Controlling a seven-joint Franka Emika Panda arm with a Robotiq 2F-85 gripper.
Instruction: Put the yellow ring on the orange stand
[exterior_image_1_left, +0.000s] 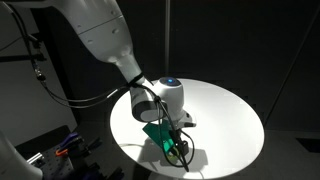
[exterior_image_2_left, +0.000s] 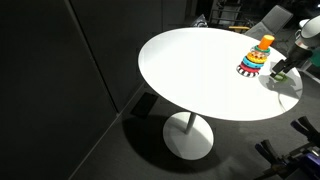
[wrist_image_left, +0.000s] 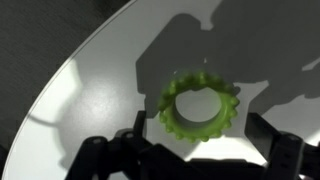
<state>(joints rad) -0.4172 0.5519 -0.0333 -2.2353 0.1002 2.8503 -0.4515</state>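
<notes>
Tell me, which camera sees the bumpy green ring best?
The wrist view. The ring fills the middle, flat on the white table, bumps clear. In an exterior view the ring is a green blur under the gripper. In an exterior view with the stacking toy, it is too small.

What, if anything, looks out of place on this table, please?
A green ring lies flat on the white table, apart from the ring stack, in front of the open gripper; the task names a yellow one.
</notes>
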